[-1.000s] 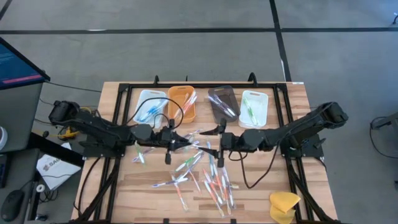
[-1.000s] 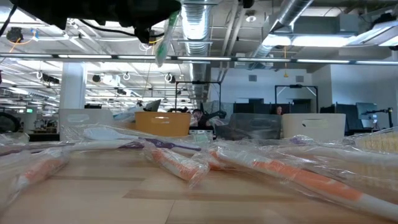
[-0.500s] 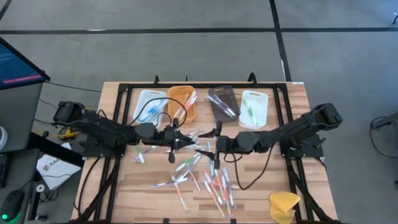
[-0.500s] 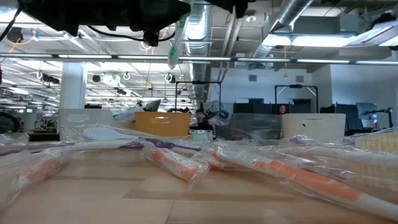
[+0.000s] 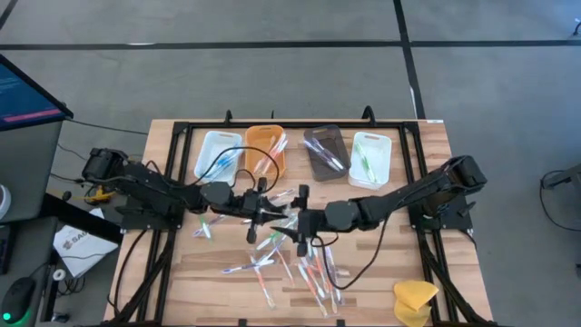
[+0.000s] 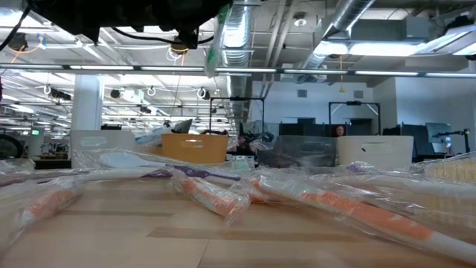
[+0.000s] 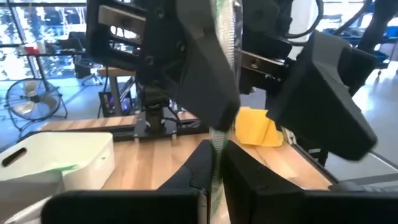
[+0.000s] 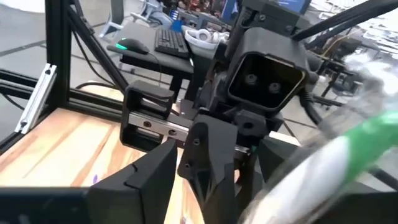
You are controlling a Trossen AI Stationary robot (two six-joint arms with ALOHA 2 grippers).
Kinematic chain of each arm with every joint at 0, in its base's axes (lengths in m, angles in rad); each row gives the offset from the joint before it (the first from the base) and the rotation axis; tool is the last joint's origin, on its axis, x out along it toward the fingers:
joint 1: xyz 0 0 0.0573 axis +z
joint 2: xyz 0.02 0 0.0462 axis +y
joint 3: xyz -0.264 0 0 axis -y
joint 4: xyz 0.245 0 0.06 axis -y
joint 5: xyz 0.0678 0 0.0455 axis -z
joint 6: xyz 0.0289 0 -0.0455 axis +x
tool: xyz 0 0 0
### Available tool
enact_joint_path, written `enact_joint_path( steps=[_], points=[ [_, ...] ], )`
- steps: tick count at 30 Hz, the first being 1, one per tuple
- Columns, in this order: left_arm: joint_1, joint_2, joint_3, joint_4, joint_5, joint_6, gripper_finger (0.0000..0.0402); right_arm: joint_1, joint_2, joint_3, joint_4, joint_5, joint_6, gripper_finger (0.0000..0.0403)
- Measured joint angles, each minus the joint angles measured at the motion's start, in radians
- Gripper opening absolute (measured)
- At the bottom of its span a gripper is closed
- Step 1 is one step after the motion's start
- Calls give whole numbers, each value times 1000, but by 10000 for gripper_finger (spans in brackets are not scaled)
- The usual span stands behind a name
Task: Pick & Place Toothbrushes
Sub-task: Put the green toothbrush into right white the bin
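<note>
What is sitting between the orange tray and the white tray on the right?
A dark brown translucent tray lies between the orange tray and the right-hand white tray, seen in the high view.

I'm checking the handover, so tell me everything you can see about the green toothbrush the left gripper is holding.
The green toothbrush is a thin green-and-white stick in clear, crinkly wrapping. The left gripper is shut on it, and it stands roughly upright between the dark fingers, lifted above the pile of loose toothbrushes mid-table. Seen from table height it hangs as a pale green stick under the arm. The right gripper faces it closely with its fingers apart; the stick's green end shows at the right edge of that arm's camera. I cannot tell whether they touch.
</note>
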Motion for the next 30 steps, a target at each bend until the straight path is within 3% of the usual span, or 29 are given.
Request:
enact_joint_path(
  steps=[14,20,23,27,30],
  points=[
    [-22,-3,-1,-14,1,16,12,34,-12,7,-73,91,-1,137],
    [-22,-3,-2,-13,12,27,16,32,-12,7,-94,97,-8,59],
    [-19,-3,-2,-12,27,74,33,33,-12,7,-103,89,-21,16],
    [-18,-4,-2,-7,20,93,71,35,-12,7,-112,114,-22,21],
    [-18,-4,-2,-10,14,94,103,56,-30,14,-200,225,-11,15]
  ],
)
